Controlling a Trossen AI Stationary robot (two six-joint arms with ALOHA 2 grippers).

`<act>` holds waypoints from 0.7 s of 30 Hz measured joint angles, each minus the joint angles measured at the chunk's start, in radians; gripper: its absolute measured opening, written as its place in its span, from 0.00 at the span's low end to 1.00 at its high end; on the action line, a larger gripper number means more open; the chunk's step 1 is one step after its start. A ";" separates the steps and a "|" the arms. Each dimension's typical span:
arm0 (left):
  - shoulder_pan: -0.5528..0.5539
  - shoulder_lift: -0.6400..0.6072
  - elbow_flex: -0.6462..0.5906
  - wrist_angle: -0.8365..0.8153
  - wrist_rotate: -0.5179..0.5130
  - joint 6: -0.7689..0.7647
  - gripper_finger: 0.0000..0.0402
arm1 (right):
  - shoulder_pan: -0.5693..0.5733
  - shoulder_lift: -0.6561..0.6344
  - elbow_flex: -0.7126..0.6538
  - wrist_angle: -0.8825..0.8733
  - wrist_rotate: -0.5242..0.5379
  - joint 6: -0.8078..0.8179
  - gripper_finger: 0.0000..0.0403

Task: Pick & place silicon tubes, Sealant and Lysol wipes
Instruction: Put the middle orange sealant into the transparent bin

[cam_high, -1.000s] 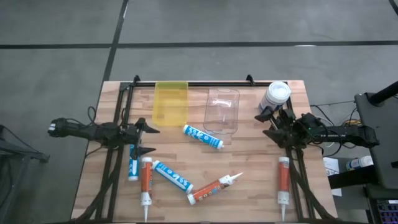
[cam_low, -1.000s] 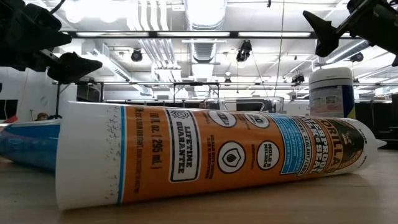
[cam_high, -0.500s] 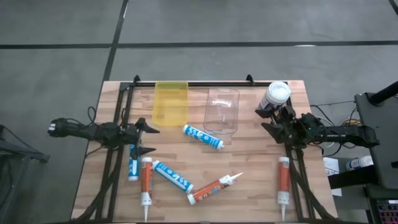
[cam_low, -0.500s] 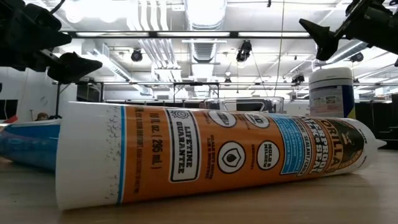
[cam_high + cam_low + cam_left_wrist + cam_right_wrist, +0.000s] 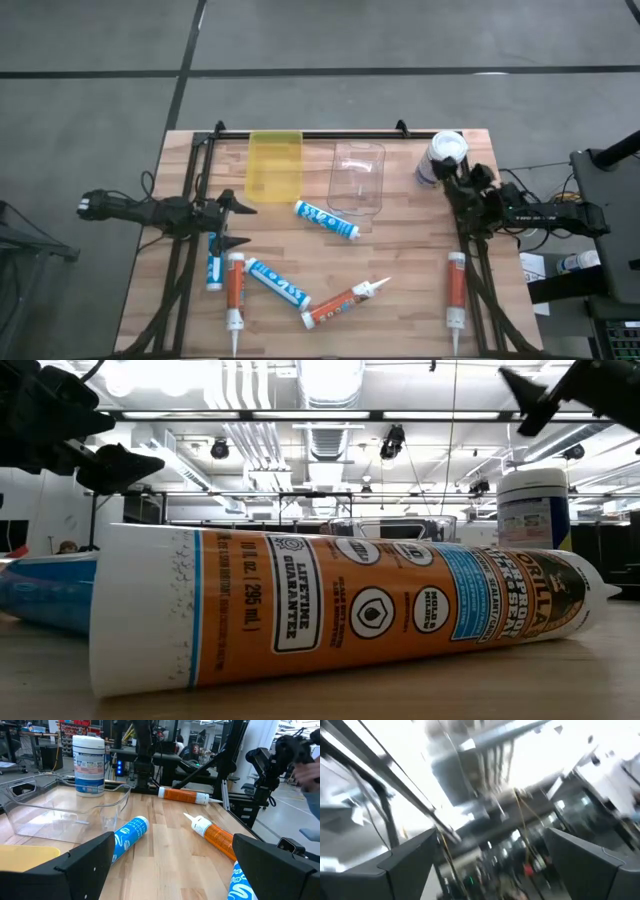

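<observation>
The Lysol wipes (image 5: pixel 443 156), a white canister with a round white lid, stands upright near the 1 o'clock corner of the wooden surface (image 5: pixel 400 260). Its label carries blue marking; no wording on it is legible in any view.

The right tool (image 5: pixel 462 180) sits just beside the canister on its 4 o'clock side, raised off the surface, fingers spread and holding nothing. Its wrist camera points up at ceiling lights. The left tool (image 5: pixel 232 221) hangs at the 9 o'clock side of the surface, likewise released and empty, above the cap end of a blue-and-white tube (image 5: pixel 213 262).

In the low view, an orange sealant tube (image 5: pixel 340 605) lies on its side closest to the camera. Legible on it: "LIFETIME GUARANTEE", "10 FL OZ (295 mL)", "MOLD & MILDEW", and part of "GORILLA" at the nozzle end.

From the high view, orange tubes lie at 7 o'clock (image 5: pixel 234 290), 6 o'clock (image 5: pixel 345 302) and 4 o'clock (image 5: pixel 455 288). Further blue-and-white tubes lie near centre (image 5: pixel 326 220) and at 7 o'clock (image 5: pixel 277 283); their print is not readable.

A yellow bin (image 5: pixel 274 166) and a clear bin (image 5: pixel 357 178) sit side by side toward 12 o'clock, neither holding any tube
</observation>
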 joint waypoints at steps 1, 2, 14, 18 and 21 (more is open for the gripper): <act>0.000 0.000 0.000 0.000 0.000 0.000 0.99 | 0.000 0.000 0.000 0.038 0.000 -0.024 0.91; 0.000 0.000 0.000 0.000 0.000 0.000 0.99 | 0.000 0.000 0.000 0.072 0.000 -0.056 0.91; 0.000 0.000 0.000 0.000 0.000 0.000 0.99 | 0.000 0.013 0.192 0.111 -0.049 -0.356 0.91; 0.000 0.000 0.000 0.000 0.000 0.000 0.99 | 0.000 0.015 0.336 -0.198 -0.047 -0.316 0.91; 0.000 0.000 0.000 0.000 0.000 0.000 0.99 | 0.000 0.021 0.493 -0.597 -0.013 -0.285 0.91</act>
